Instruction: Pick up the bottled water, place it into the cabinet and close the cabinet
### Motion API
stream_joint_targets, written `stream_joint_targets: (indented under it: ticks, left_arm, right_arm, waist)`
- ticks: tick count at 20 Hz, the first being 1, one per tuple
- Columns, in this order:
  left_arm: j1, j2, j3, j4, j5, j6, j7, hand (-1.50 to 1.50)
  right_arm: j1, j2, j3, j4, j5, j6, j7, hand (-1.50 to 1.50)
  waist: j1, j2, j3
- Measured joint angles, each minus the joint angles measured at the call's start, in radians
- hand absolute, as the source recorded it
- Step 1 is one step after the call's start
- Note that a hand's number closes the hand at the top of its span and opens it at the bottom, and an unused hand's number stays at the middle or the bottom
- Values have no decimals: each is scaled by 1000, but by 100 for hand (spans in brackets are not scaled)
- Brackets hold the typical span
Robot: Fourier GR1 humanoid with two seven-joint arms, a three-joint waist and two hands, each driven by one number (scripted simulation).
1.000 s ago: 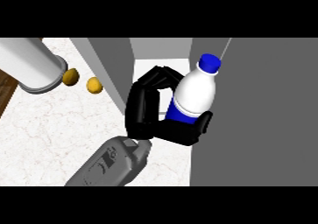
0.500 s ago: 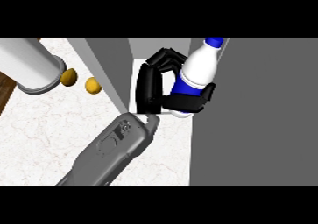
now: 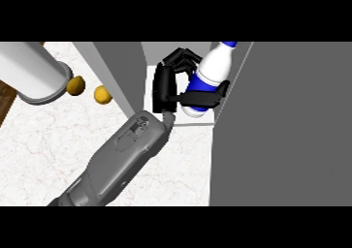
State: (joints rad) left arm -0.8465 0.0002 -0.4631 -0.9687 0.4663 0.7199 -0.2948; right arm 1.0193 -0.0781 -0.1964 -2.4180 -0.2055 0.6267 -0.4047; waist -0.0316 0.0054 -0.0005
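Observe the right hand (image 3: 171,89) at the upper centre of the head view, at the end of a grey forearm (image 3: 121,155) that comes in from the lower edge and runs diagonally up to the right. Its fingers and thumb are curled around the bottled water (image 3: 209,77), clamped on the blue label band at the lower body. The bottle is white with a blue cap and is tilted, its cap end pointing up and to the right. You find it inside the cabinet (image 3: 121,72) opening, between the grey left wall and the large grey door panel (image 3: 293,126) on the right. On the marbled counter (image 3: 42,140), left of the cabinet wall, note a pale cylindrical container (image 3: 28,70) and two small brown-yellow objects (image 3: 102,94) just beside it.
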Motion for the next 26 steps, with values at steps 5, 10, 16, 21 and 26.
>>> stream_joint_targets:
  ticks: [5,10,16,21,26]
  left_arm:
    - [-21,0,41,106,71,-16,-82,150]
    - [-85,0,112,249,105,-64,-162,150]
    - [-171,0,116,432,71,-75,-216,-150]
    - [-250,0,115,568,33,-77,-219,-150]
    - [-314,6,133,671,15,-94,-215,-150]
  right_arm:
    - [-18,-8,-4,3,-14,2,21,-150]
    - [-35,-4,4,11,-24,7,32,-150]
    - [-54,-7,6,17,-35,13,35,-150]
    - [-47,3,21,16,-41,19,35,-150]
    - [-67,-5,8,19,-47,14,40,-150]
  waist:
    - [-7,4,0]
    - [-11,7,0]
    - [-17,8,0]
    - [-25,10,0]
    - [-26,13,0]
